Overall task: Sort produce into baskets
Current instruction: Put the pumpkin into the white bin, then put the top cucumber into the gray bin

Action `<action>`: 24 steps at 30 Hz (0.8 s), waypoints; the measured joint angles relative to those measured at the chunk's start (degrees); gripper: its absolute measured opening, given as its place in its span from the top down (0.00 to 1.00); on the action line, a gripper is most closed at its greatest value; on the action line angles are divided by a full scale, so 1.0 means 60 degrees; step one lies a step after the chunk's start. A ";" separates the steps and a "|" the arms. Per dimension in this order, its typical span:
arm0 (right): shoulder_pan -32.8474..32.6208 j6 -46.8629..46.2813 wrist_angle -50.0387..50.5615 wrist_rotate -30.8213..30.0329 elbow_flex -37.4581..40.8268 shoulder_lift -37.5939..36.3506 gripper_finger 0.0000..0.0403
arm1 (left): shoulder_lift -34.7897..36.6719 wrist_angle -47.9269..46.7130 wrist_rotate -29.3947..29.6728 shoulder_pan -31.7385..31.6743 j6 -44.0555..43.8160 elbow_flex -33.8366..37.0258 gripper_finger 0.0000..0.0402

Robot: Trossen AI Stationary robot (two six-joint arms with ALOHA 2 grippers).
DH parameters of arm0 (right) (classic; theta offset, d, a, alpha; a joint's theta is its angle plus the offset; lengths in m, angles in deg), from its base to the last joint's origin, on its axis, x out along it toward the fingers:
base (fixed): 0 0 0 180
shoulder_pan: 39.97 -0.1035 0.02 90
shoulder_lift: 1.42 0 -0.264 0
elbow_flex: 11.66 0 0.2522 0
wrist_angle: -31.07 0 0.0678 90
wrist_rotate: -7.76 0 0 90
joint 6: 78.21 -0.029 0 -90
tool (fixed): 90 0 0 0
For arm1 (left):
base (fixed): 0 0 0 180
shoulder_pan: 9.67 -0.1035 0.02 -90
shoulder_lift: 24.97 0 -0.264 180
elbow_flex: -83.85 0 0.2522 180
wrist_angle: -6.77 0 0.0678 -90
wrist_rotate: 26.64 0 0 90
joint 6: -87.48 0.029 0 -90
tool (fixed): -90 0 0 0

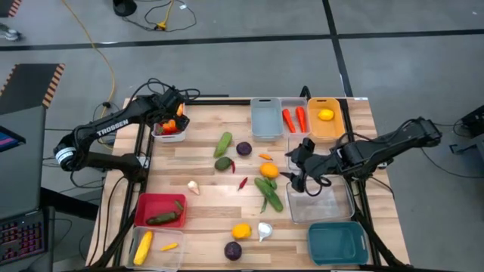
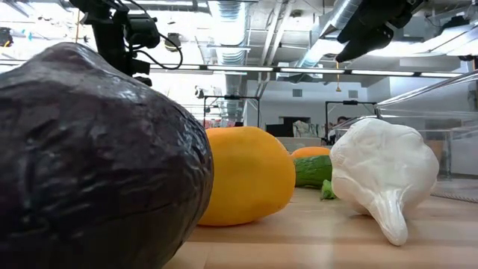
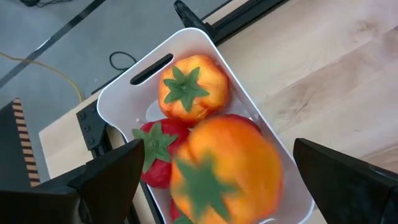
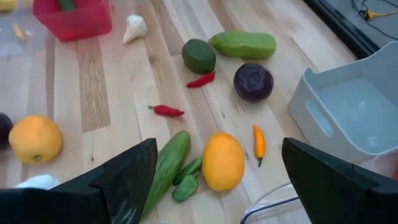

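My left gripper point(image 3: 219, 148) hangs open over the white basket point(image 3: 118, 93) at the table's far left corner. Between its fingers, touching neither, is a blurred orange tomato point(image 3: 224, 171). Below it in the basket lie an orange tomato point(image 3: 193, 87) and a red one point(image 3: 158, 155). My right gripper point(image 4: 217, 180) stands open above loose produce at mid-table. Under it are an orange-yellow fruit point(image 4: 222, 160), a cucumber point(image 4: 168, 167) and a small orange pepper point(image 4: 259, 144). In the high view the left gripper point(image 1: 175, 115) is at the far left and the right gripper point(image 1: 295, 168) right of centre.
Grey point(image 1: 265, 117), clear point(image 1: 295, 119) and orange point(image 1: 324, 121) baskets line the far edge. A clear basket point(image 1: 321, 200) and a teal one point(image 1: 336, 242) stand at the near right, a red one point(image 1: 160, 210) at the near left. A purple round point(image 2: 89, 149) and garlic point(image 2: 385, 172) lie near the front.
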 joint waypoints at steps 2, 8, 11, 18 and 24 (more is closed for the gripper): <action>0.0000 -0.0004 -0.0001 0.0015 -0.0004 0.0165 0.08 | 0.0000 -0.0001 0.0000 0.0000 0.0014 0.0000 0.01; 0.0000 0.0000 -0.0385 0.0031 0.0000 0.0776 0.08 | 0.0000 0.0045 0.0001 0.0000 -0.0048 0.0000 0.01; 0.0000 0.0003 -0.0956 0.0310 -0.0004 0.1062 0.08 | 0.0000 0.0066 -0.0004 0.0000 -0.0056 0.0000 0.01; -0.0069 0.0037 -0.1504 0.0773 -0.0618 0.1967 0.08 | 0.0000 0.0074 -0.0004 0.0007 0.0092 0.0000 0.01; 0.0024 0.0816 -0.1368 0.0769 -0.1725 0.2995 0.09 | -0.0002 0.0073 -0.0529 0.0007 0.0175 -0.0004 0.01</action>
